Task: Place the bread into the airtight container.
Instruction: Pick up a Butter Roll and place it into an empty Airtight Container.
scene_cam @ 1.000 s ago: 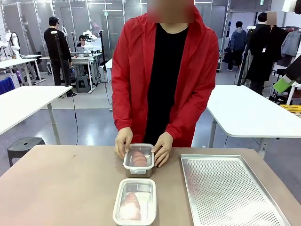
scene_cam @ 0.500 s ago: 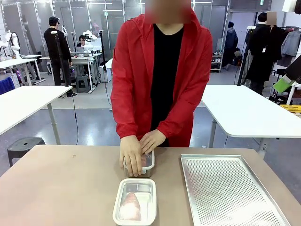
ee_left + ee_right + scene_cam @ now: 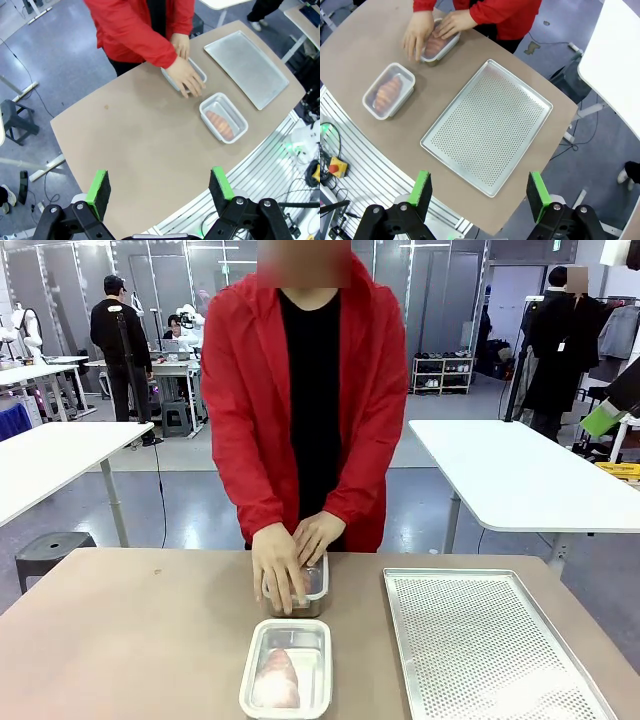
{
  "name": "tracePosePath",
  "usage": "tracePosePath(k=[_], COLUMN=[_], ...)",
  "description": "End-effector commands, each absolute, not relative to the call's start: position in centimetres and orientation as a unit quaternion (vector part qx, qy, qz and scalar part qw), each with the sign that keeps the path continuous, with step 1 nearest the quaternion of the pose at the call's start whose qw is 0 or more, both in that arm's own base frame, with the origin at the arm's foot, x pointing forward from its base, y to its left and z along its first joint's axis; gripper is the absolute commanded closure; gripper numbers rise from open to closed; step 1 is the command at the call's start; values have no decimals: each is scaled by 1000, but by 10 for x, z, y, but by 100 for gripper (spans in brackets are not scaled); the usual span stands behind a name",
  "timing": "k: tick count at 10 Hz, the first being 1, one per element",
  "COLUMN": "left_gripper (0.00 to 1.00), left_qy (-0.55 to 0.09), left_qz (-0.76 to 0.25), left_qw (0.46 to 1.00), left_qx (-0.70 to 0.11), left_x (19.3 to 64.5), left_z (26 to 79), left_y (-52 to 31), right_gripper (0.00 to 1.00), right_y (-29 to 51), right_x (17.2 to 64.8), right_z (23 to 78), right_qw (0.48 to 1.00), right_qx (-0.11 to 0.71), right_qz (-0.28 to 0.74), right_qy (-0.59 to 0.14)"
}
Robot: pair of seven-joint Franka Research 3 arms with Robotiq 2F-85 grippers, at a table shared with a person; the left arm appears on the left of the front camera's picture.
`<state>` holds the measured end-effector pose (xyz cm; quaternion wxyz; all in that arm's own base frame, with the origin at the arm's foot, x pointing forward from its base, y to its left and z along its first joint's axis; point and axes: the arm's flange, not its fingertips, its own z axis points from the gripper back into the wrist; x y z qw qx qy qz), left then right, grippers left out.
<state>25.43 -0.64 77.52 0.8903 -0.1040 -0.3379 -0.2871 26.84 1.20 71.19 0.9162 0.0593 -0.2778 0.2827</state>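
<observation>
Near the table's far edge, the person's hands press flat on the far container; even pressure seats its lid. Left gripper and right gripper hang wide, empty.

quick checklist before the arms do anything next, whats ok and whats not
1. Left gripper open and empty, high above the table: ok.
2. Right gripper open and empty, also raised high: ok.
3. Far container free of hands: not ok, the person's hands are pressing on its lid.
4. Near container closed, with bread inside: ok, the lid looks seated.
5. Perforated tray out of the way, to the right of both containers: ok.
6. Far lid fully sealed: cannot tell, the hands cover it.
</observation>
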Motion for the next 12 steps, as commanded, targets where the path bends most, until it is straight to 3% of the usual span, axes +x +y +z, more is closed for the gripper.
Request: tracePosePath(k=[1,12], left_gripper=[0,0], left_qy=[-338,-338], left_qz=[-295,-295], left_qw=[887,887], left_qx=[-106,-106], left_x=[254,254], left_z=[776,776], left_y=[-6,-6], right_gripper=[5,5], right_y=[10,10], right_x=[271,271], right_z=[714,714], right_qw=[917,917], right_qx=[58,58], right_qz=[279,279], right_qy=[-279,-279])
